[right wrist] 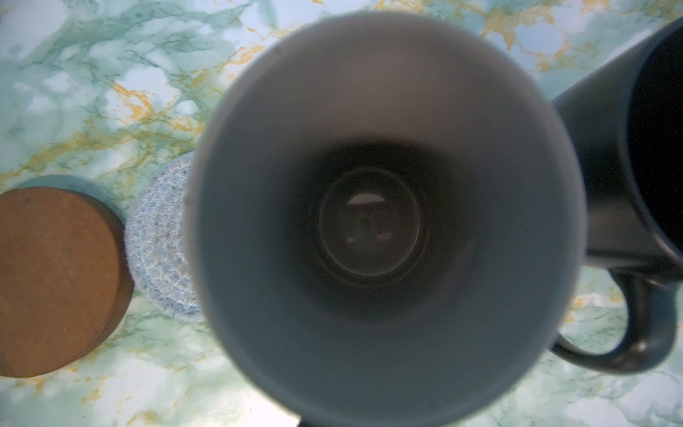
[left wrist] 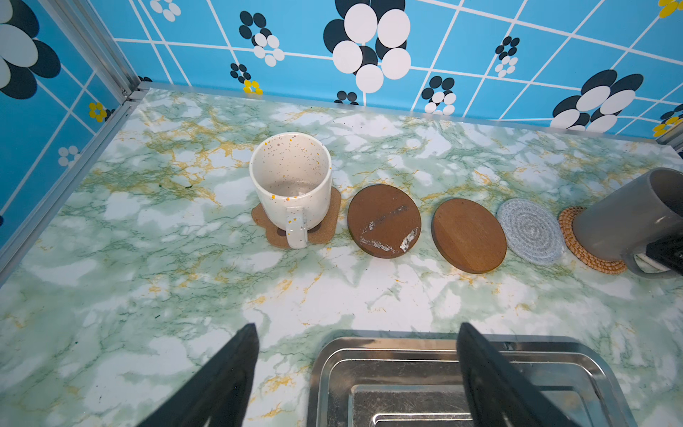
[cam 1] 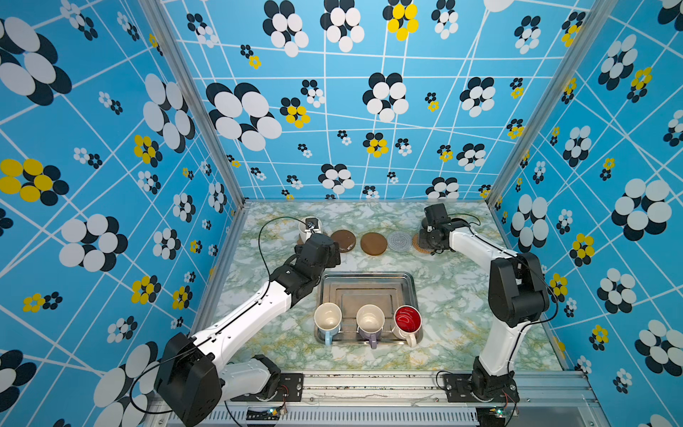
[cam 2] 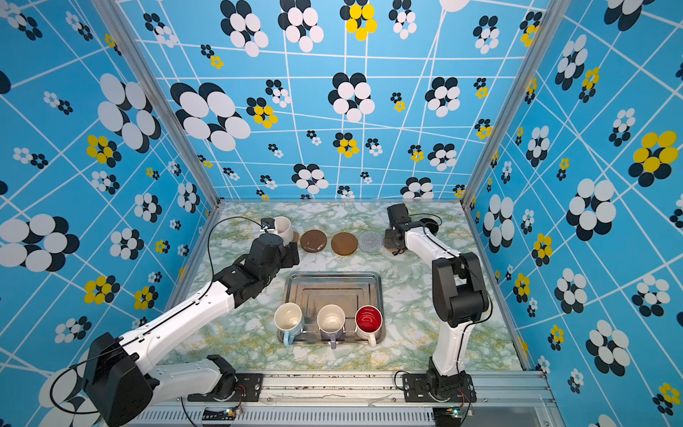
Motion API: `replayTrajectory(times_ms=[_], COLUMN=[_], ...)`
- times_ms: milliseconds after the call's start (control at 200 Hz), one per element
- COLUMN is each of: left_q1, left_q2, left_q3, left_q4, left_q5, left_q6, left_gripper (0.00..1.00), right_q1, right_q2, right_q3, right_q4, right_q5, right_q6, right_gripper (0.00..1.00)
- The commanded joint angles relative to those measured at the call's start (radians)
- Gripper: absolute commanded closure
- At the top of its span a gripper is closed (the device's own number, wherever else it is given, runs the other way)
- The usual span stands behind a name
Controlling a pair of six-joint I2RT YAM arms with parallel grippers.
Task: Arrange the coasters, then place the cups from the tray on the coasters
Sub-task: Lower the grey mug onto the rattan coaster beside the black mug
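Note:
A cream cup (left wrist: 292, 181) stands on the paw-shaped coaster (left wrist: 264, 222). Beside it lie in a row a dark brown disc (left wrist: 384, 222), a lighter brown disc (left wrist: 468, 236), a grey woven coaster (left wrist: 528, 231) and a rattan coaster (left wrist: 591, 255). My right gripper (left wrist: 665, 255) is shut on the handle of the tall grey cup (right wrist: 369, 222), which is on the rattan coaster. My left gripper (left wrist: 356, 329) hangs open and empty over the tray's (cam 1: 366, 275) back left corner. Light blue (cam 1: 328, 318), lilac (cam 1: 370, 319) and red-inside (cam 1: 406, 319) cups stand in the tray.
A tall black cup (right wrist: 628, 166) stands on the table just beyond the grey one, near the back right corner. Aluminium frame posts and patterned walls close the table in on the back and both sides.

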Motion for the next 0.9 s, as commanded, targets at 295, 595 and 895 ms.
replayTrajectory(times_ms=[295, 595, 895], left_q1=[0.004, 0.004, 0.004], left_q2=[-0.013, -0.010, -0.016], left_q3=[0.015, 0.017, 0.013], left_q4=[-0.011, -0.014, -0.017], left_q5=[-0.017, -0.015, -0.017], left_q6=[0.017, 0.018, 0.019], left_gripper=[0.15, 0.15, 0.15], right_q1=[-0.007, -0.007, -0.007], right_q2=[-0.013, -0.018, -0.040], right_q3=[0.033, 0.030, 0.009], right_q4=[0.019, 0.012, 0.015], right_q5=[-0.002, -0.006, -0.006], right_q6=[0.019, 0.024, 0.029], right_gripper=[0.93, 0.71, 0.58])
